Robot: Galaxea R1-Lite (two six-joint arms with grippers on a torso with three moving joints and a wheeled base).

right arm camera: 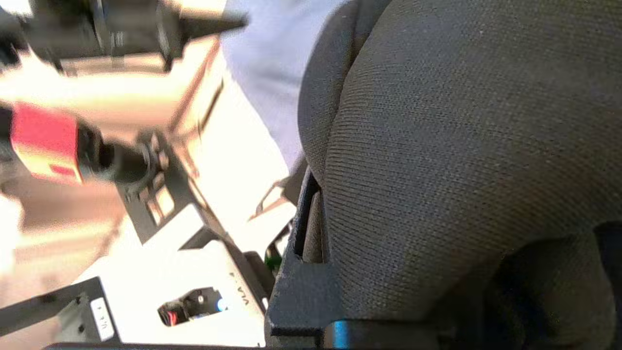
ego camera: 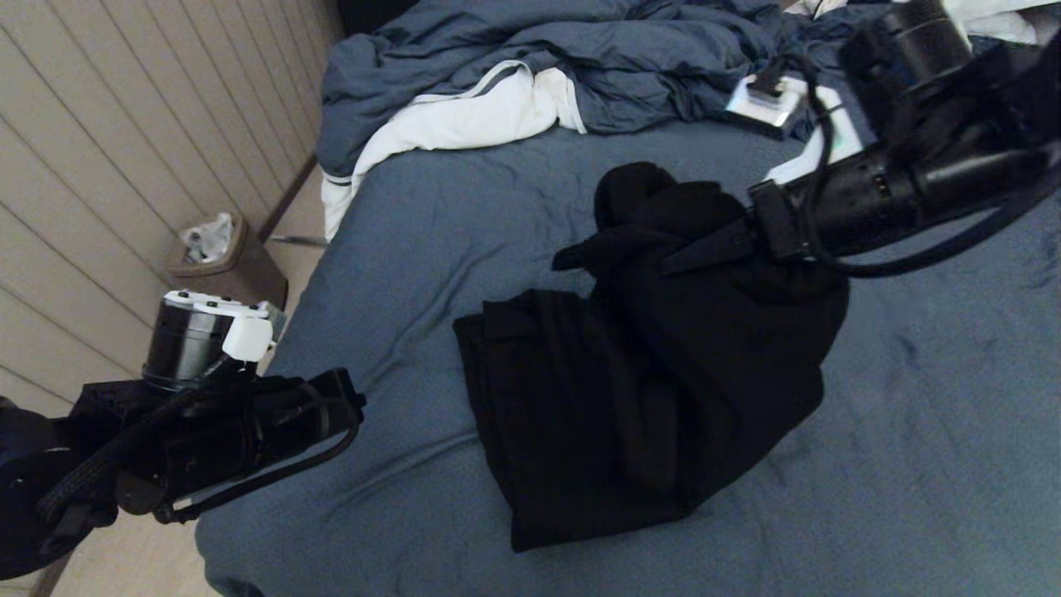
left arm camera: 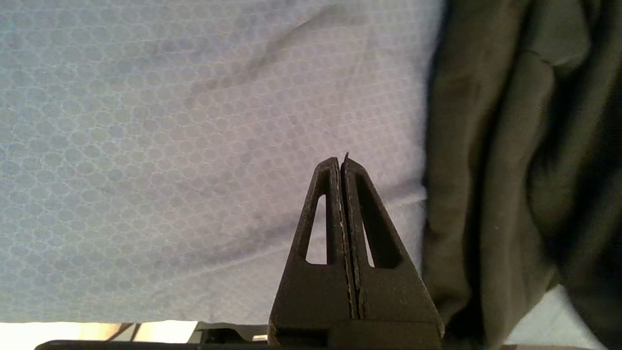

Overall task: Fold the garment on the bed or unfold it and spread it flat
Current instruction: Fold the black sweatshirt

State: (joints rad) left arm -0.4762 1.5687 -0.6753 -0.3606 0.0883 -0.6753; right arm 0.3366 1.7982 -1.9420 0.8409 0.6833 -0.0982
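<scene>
A blue-grey duvet (ego camera: pixel 580 58) was heaped at the far end, with a white cloth (ego camera: pixel 464 116) tucked under its edge and hung over the left side. A small bin (ego camera: pixel 224 261) with crumpled white litter was set on the floor against a panelled wall (ego camera: pixel 108 141). A flat silver device (ego camera: pixel 767 104) was fixed to the right arm.

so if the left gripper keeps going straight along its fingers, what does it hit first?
Probably the bed: the shut left gripper points at bare sheet, with the garment just off to one side. Depth is unclear.
</scene>
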